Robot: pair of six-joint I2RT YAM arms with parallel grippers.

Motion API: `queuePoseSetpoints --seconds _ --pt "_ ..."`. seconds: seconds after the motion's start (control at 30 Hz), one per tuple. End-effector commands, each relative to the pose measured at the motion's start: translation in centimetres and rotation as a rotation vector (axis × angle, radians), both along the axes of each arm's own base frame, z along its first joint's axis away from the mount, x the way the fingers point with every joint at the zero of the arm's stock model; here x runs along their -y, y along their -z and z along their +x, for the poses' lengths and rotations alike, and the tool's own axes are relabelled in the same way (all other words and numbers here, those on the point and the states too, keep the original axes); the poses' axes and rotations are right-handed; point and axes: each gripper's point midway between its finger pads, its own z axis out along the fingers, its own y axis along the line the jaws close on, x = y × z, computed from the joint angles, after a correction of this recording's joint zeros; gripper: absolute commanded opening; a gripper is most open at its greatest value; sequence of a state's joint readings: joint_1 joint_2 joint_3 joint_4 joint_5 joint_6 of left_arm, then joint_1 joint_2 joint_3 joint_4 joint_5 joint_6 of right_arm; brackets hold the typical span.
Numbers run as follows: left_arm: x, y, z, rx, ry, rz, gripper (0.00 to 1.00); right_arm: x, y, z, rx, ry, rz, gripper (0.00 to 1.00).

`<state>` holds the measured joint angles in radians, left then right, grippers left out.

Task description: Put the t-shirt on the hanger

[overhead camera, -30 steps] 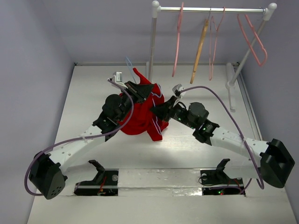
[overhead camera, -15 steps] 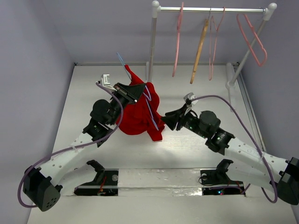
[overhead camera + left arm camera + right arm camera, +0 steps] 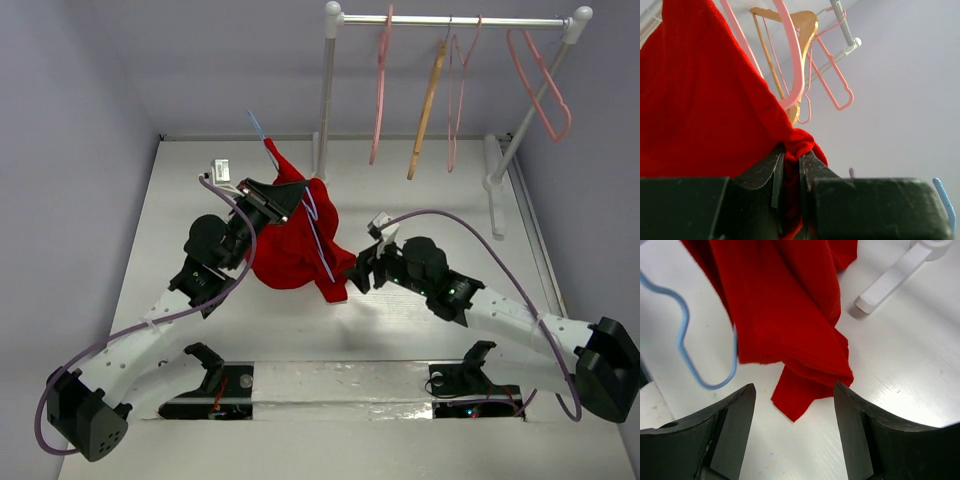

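The red t-shirt hangs in a bunch above the table's middle. My left gripper is shut on a fold of its upper part, and the left wrist view shows the cloth pinched between my jaws. The thin pale-blue hanger runs through the shirt, one end sticking up at the far side. My right gripper is open and empty, just right of the shirt's lower corner. In the right wrist view the shirt's hem lies between my jaws, and a loop of the hanger shows at left.
A white clothes rack stands at the back with pink hangers and a tan wooden hanger on its rail. Its white foot lies near the shirt. Grey walls close in left and right.
My left arm lifted the shirt and hanger a little higher, then held. My right gripper let go, pulled back to the right, then moved in toward the shirt's lower corner.
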<state>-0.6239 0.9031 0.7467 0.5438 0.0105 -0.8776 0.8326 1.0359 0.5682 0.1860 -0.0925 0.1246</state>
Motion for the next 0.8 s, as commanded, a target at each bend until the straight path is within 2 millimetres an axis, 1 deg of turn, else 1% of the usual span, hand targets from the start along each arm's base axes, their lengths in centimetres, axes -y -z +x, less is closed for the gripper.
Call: queuePoseSetpoints --seconds 0.0,0.03,0.07,0.13,0.2,0.27,0.3,0.37,0.4,0.43,0.47,0.5,0.53,0.57,0.6,0.63,0.67,0.7,0.73,0.77 --pt "-0.8 -5.7 -2.0 0.133 0.037 -0.087 0.00 -0.9 -2.5 2.0 0.112 -0.001 -0.020 0.70" --pt "-0.8 -5.8 -2.1 0.135 0.038 -0.089 0.00 -1.0 -2.5 2.4 0.115 -0.002 -0.027 0.70" --pt "-0.8 -5.9 -2.1 0.136 0.041 -0.088 0.00 -1.4 -1.6 2.7 0.101 -0.008 -0.051 0.70" --pt "-0.8 -5.9 -2.3 0.137 0.044 -0.087 0.00 -2.1 -1.7 3.0 0.100 -0.024 -0.051 0.70" --pt "-0.9 -6.0 -2.4 0.139 0.045 -0.086 0.00 -2.4 -1.2 3.4 0.118 -0.038 -0.081 0.70" --pt "-0.8 -5.9 -2.4 0.138 0.046 -0.085 0.00 -2.7 -1.5 3.8 0.129 -0.043 -0.062 0.69" --pt "-0.9 -6.0 -2.4 0.141 0.046 -0.087 0.00 -2.9 -1.5 3.7 0.127 -0.055 -0.055 0.57" --pt "-0.9 -6.0 -2.4 0.140 0.042 -0.090 0.00 -3.4 -1.2 3.4 0.104 -0.077 -0.048 0.42" --pt "-0.9 -6.1 -2.3 0.142 0.041 -0.092 0.00 -3.5 -1.0 3.3 0.097 -0.080 -0.046 0.25" --pt "-1.2 -6.3 -2.1 0.147 0.027 -0.096 0.00 -3.5 -0.7 2.9 0.074 -0.084 -0.023 0.20" --pt "-1.2 -6.4 -2.0 0.150 0.027 -0.097 0.00 -3.7 -1.2 2.7 0.077 -0.095 -0.002 0.17" --pt "-1.3 -6.7 -2.1 0.159 0.026 -0.106 0.00 -3.6 -0.5 2.3 0.061 -0.105 0.000 0.09" --pt "-1.2 -6.8 -2.0 0.161 0.027 -0.111 0.00 -3.8 -0.6 2.0 0.053 -0.108 0.025 0.02" --pt "-1.2 -7.0 -1.9 0.164 0.026 -0.117 0.00 -3.7 -0.7 1.8 0.046 -0.109 0.036 0.00" --pt "-1.2 -7.6 -2.0 0.181 0.027 -0.138 0.00 -3.5 -0.2 1.5 0.028 -0.109 0.038 0.00" --pt "-1.6 -8.0 -1.8 0.194 0.013 -0.150 0.00 -3.4 -0.2 1.2 0.007 -0.106 0.056 0.00" --pt "-2.2 -8.5 -1.7 0.208 -0.018 -0.170 0.00 -3.5 0.0 0.6 -0.006 -0.112 0.062 0.00" --pt "-3.0 -9.2 -1.6 0.225 -0.057 -0.194 0.00 -3.5 -0.3 -0.1 -0.008 -0.122 0.079 0.00" --pt "-3.7 -9.5 -1.3 0.233 -0.088 -0.205 0.00 -3.2 0.5 -0.5 -0.036 -0.116 0.085 0.00" --pt "-4.3 -10.2 -1.3 0.246 -0.112 -0.227 0.00 -3.3 0.6 -1.1 -0.047 -0.122 0.090 0.00"
